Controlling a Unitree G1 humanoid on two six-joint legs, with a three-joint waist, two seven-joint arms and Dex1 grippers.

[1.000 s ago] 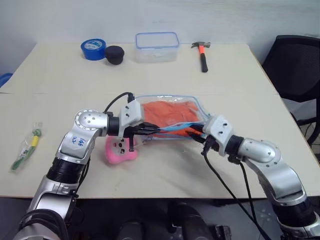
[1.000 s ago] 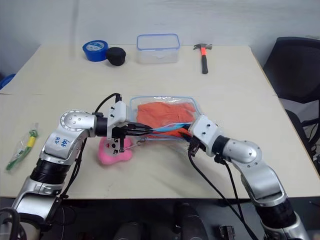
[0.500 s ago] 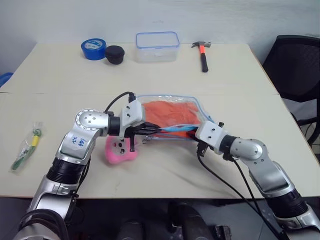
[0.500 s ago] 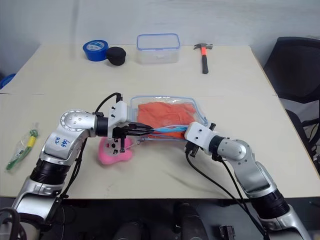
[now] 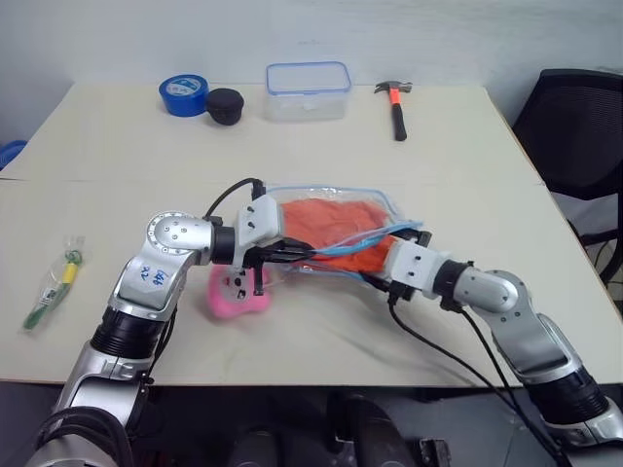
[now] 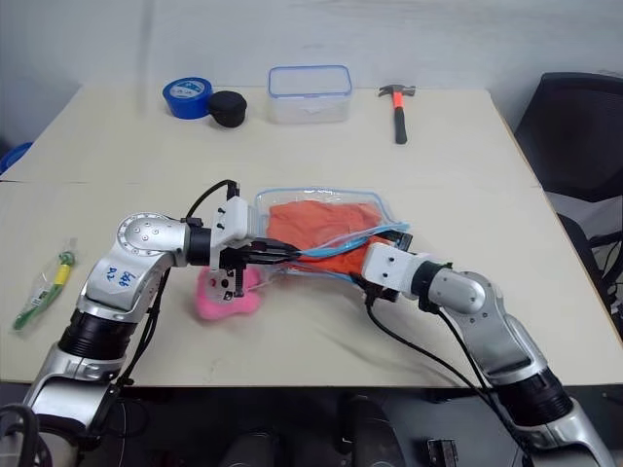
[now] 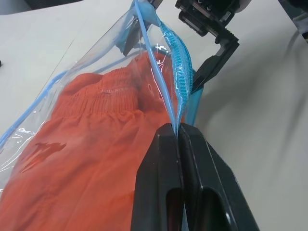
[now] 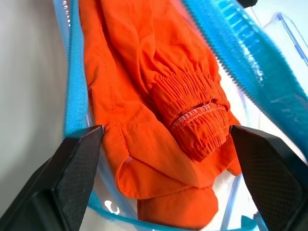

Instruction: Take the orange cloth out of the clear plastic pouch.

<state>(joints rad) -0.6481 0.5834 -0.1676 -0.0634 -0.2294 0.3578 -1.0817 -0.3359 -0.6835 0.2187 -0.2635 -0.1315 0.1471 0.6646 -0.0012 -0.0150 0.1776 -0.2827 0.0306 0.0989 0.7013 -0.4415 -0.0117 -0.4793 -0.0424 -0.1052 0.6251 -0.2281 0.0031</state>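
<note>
The clear plastic pouch lies mid-table with its light-blue zipper mouth facing me. The orange cloth fills it, and its gathered cuff lies at the mouth. My left gripper is shut on the pouch's upper zipper edge, holding that edge raised. My right gripper stands open at the mouth. Its fingers spread wide on either side of the cloth's cuff, apart from the fabric.
A pink plush toy lies under my left gripper. At the table's far edge stand a blue tape roll, a black lid, a rigid clear box and a hammer. A small bagged green item lies at the left. A black chair stands at the right.
My right gripper went from shut to wide open and rolled, its fingers now straddling the pouch mouth. The upper zipper edge stands higher. My left gripper kept still.
</note>
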